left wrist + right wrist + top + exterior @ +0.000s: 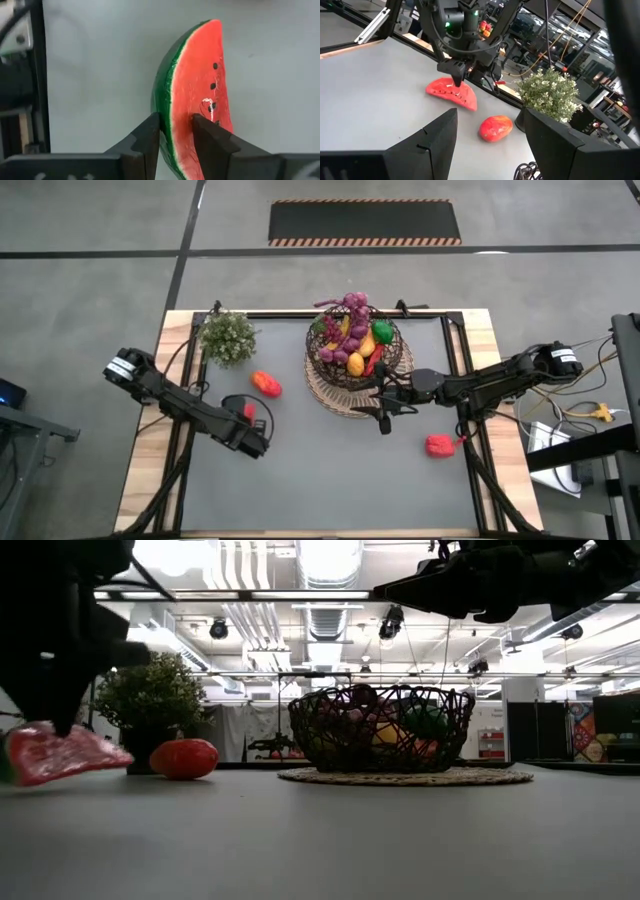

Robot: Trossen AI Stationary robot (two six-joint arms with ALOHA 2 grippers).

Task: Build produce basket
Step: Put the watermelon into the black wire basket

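Your left gripper (176,131) is at the left-middle of the table, jaws clamped across the rind edge of the watermelon slice (196,95). In the low view the slice (58,753) sits right at table level, so I can't tell if it's off the surface yet. The grip is near 1 end of the wedge, so I'd guess the long end wants to swing. Lift it straight up and slowly before you head toward the basket.

Moving right, the leafy plant (228,337) is at the back left corner, with the mango (266,384) lying near it on the table. Stay high over both on the way across.

The basket (396,360) sits on the round woven mat (318,392) at the back middle, already piled with grapes (355,304), something yellow and something green. The handle isn't clear to me from above. Come in over the rim and release low so the slice settles and doesn't bounce off the pile.

Your right gripper (384,420) hovers just in front of the basket, jaws wide apart and holding nothing. It's close to your drop path, so maybe back it off first. 1 red piece (440,445) lies by the right edge of the table. Pepper or strawberry, I can't make it out.

What's deep in the basket is hidden behind the wire in the low view.
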